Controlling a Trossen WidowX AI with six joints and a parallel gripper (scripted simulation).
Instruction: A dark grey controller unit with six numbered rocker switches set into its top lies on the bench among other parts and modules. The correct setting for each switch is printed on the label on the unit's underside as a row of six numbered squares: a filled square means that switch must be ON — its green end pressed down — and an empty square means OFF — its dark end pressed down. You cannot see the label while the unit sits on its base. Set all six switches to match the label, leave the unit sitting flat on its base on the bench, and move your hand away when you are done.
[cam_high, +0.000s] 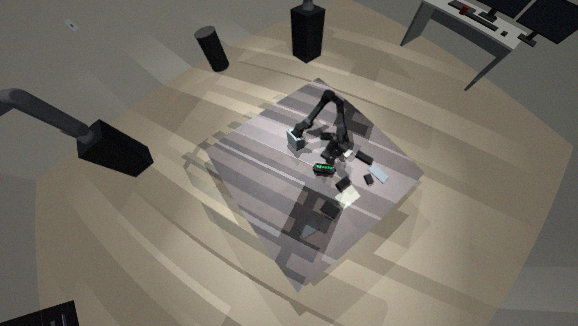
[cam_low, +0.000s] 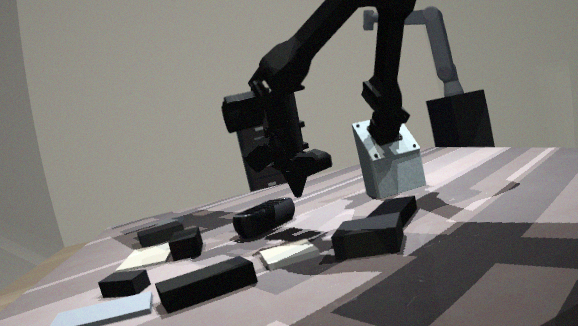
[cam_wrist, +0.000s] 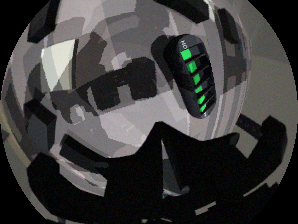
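The dark grey controller unit (cam_high: 324, 169) (cam_low: 264, 218) (cam_wrist: 195, 82) sits on the bench with its switches facing up. In the wrist view it lies at the upper right, slanted, with a row of green switch ends along its left side and dark ends on its right. White lettering shows near its upper end. Which end of each switch is pressed is too small to tell surely. The label underneath is hidden. My gripper (cam_low: 298, 193) (cam_wrist: 158, 124) is shut and empty. It hangs above and a little beside the unit, apart from it.
A long black block (cam_low: 207, 284) (cam_high: 364, 158), a cream block (cam_low: 288, 254), a dark box (cam_low: 367, 236), a light blue plate (cam_low: 102, 310) (cam_high: 378, 173) and a cream plate (cam_high: 348, 196) lie around the unit. The arm stands on a pale box (cam_low: 397, 175) (cam_high: 296, 142).
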